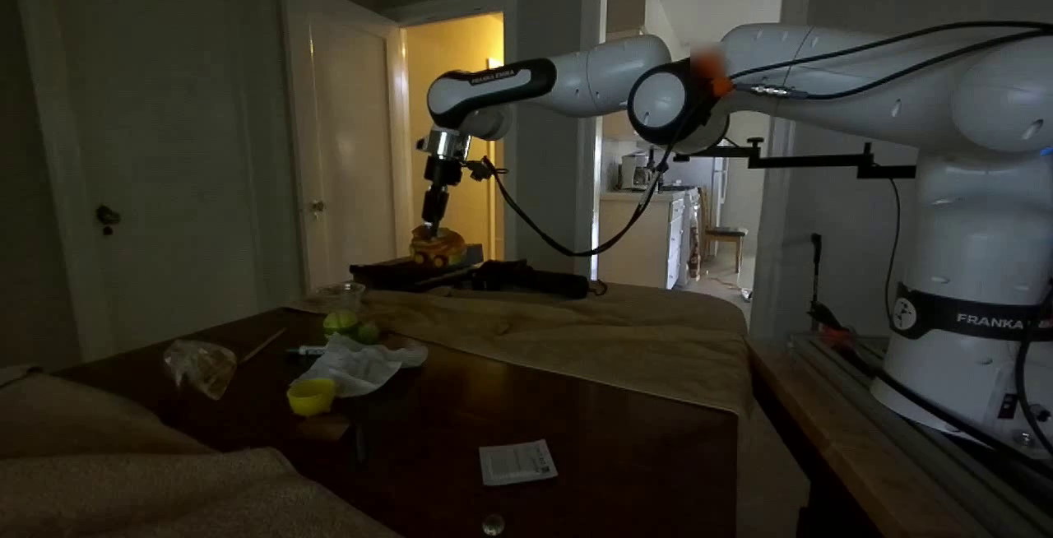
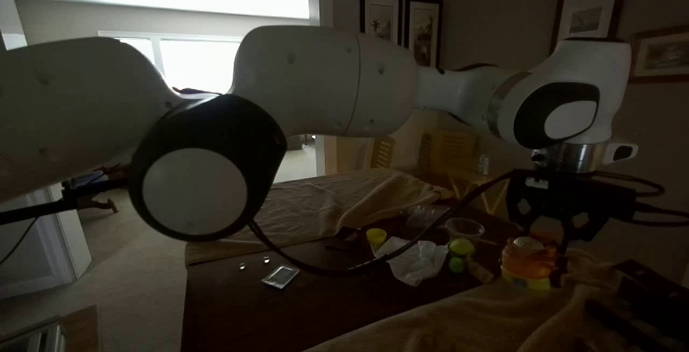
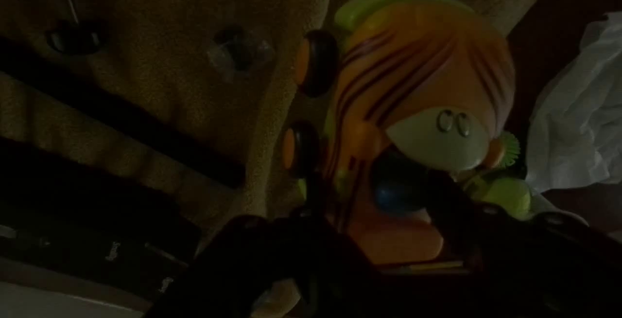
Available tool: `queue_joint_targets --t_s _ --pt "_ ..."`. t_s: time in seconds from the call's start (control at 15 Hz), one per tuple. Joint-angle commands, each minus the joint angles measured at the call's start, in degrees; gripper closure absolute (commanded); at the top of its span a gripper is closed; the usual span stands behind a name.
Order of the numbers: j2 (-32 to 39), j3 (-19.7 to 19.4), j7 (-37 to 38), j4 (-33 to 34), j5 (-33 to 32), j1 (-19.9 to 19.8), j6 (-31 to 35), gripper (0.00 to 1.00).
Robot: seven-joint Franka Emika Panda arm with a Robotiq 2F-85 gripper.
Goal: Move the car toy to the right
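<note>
Car toy (image 3: 418,99): seemingly aloft; best carried level.
Jaws: clasping its body.
Counter (image 1: 633,439): touch down gently, then release.

The car toy (image 3: 413,89) shows smooth plastic with a faint sheen. The cloth (image 1: 592,345) is matt and rough-piled; the table (image 1: 436,439), from here, looks like glossy wood. The bag (image 1: 200,367) is clear, shiny plastic. The arm (image 2: 323,83) is smooth-shelled, its collar (image 2: 573,157) polished metal.

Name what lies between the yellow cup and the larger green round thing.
In an exterior view, a crumpled white sheet lies between the yellow cup and the larger green round thing; a dark cable crosses in front.
</note>
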Motion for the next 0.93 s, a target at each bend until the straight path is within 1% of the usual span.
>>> queue_joint_targets --t_s 0.0,0.4,0.87 --pt "-0.2 -1.1 -11.5 1.2 -1.2 -1.6 -2.5 0.69" --pt "1.7 -0.3 -34.7 1.5 0.3 -6.1 -3.3 0.69" --pt "5.3 0.4 -58.4 1.7 0.6 -8.2 -2.1 0.69"
